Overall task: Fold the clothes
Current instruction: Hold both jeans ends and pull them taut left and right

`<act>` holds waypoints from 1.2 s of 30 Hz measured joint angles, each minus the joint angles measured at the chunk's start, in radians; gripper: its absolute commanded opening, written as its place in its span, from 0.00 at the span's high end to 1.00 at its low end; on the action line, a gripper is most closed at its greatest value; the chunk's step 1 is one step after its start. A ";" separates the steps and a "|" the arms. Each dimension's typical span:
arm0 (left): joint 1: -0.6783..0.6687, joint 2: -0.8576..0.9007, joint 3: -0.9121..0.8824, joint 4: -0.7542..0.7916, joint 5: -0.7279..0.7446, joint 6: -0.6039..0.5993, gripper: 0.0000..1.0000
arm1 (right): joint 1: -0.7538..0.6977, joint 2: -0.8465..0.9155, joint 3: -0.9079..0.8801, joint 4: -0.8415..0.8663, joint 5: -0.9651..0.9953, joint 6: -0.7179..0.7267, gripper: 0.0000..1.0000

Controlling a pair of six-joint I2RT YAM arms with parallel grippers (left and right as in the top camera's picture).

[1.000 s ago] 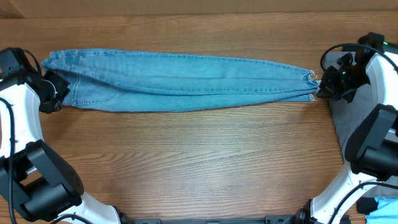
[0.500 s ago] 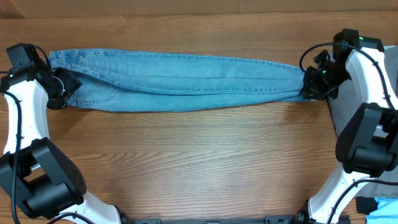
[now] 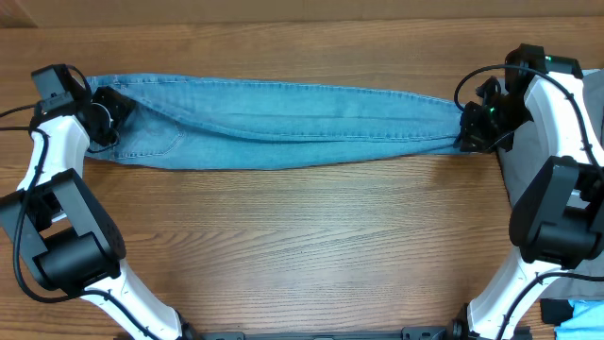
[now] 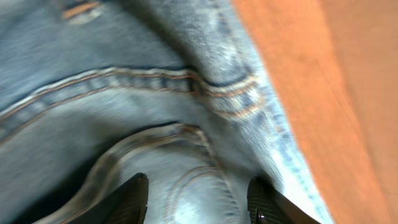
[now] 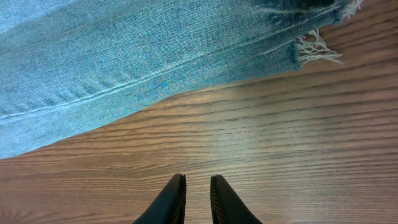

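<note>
The light blue jeans [image 3: 283,123] lie flat across the far half of the table, legs stacked, waist at the left and frayed hems [image 5: 314,46] at the right. My left gripper [image 3: 106,111] is open, low over the waist end. In the left wrist view its jaws [image 4: 199,202] straddle denim with stitched seams [image 4: 186,78]. My right gripper [image 3: 469,132] is at the hem end. In the right wrist view its fingers [image 5: 197,199] are almost together with nothing between them, over bare wood just beside the leg's edge [image 5: 124,68].
A grey cloth [image 3: 506,175] lies at the right table edge, mostly behind my right arm. A light blue item [image 3: 578,316] shows at the bottom right corner. The wooden table [image 3: 302,246] extends in front of the jeans.
My left gripper has moved up and to the right, onto the waist end of the jeans. My right gripper moved left to the hems, then held still.
</note>
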 measured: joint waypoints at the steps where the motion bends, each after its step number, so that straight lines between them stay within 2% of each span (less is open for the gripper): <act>1: 0.000 0.000 0.000 0.012 0.021 -0.003 0.48 | 0.000 0.000 0.000 0.002 0.002 0.000 0.82; 4: 0.000 0.000 0.000 0.039 0.106 -0.019 0.46 | 0.000 0.000 0.000 0.010 0.007 0.000 0.82; 7: 0.000 0.000 0.000 0.052 0.124 -0.037 0.42 | 0.000 0.000 0.000 0.013 0.008 0.000 0.82; 13: -0.003 0.000 0.000 0.082 0.088 -0.063 0.53 | 0.000 0.000 0.000 0.014 0.008 0.000 0.82; 14: -0.006 0.000 0.000 0.082 0.063 -0.064 0.62 | 0.000 0.000 0.000 0.012 0.008 0.000 0.82; 15: -0.015 0.000 0.000 0.082 0.030 -0.066 0.80 | 0.000 0.000 0.000 0.011 0.008 0.000 0.82; 16: -0.023 0.000 0.000 0.085 0.008 -0.067 0.91 | 0.000 0.000 0.000 0.010 0.008 0.000 0.82; 17: -0.032 0.000 0.000 0.093 -0.013 -0.073 0.96 | 0.000 0.000 0.000 0.008 0.008 0.000 0.82; 22: -0.069 0.000 0.000 0.143 -0.077 -0.082 0.96 | 0.000 0.000 0.000 0.007 0.010 0.000 0.82; 26: -0.070 0.000 0.001 0.232 -0.053 -0.090 0.96 | 0.000 0.000 0.000 0.006 0.010 -0.001 0.82; 30: -0.070 0.004 0.057 0.236 -0.045 -0.120 0.96 | 0.000 0.000 0.000 0.006 0.010 0.000 0.82; 33: -0.071 0.005 0.101 0.235 -0.101 -0.161 0.96 | 0.000 0.000 0.000 0.005 0.010 0.000 0.82; 34: -0.071 0.005 0.102 0.230 -0.130 -0.170 0.95 | 0.000 0.000 0.000 0.004 0.010 0.000 0.82; 35: -0.072 0.006 0.102 0.223 -0.158 -0.175 0.85 | 0.000 0.000 0.000 0.002 0.010 0.000 0.82; 36: -0.078 0.007 0.102 0.221 -0.180 -0.177 0.81 | 0.000 0.000 0.000 0.001 0.010 -0.001 0.82</act>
